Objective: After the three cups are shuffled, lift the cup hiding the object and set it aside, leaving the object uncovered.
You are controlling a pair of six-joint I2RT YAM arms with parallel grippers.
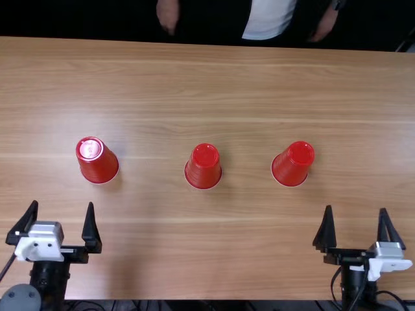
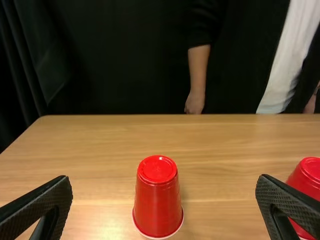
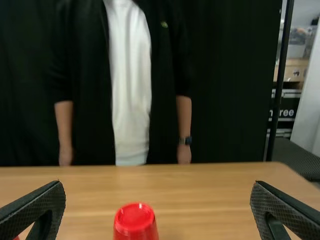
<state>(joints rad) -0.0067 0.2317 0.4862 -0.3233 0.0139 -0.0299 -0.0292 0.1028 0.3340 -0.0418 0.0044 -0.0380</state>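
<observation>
Three red cups stand upside down in a row across the table's middle: the left cup [image 1: 97,160], the middle cup [image 1: 203,166] and the right cup [image 1: 294,163]. My left gripper [image 1: 59,224] sits open near the front edge, just short of the left cup [image 2: 157,196], with nothing between its fingers. The middle cup [image 2: 307,187] peeks past one of its fingers. My right gripper [image 1: 355,229] is open too, at the front right, with the right cup [image 3: 135,222] ahead of it. Whatever the cups cover is hidden.
A person stands behind the table's far edge [image 1: 207,40] with hands [image 1: 167,14] hanging off the table. Bare wood lies between the cups and around both grippers.
</observation>
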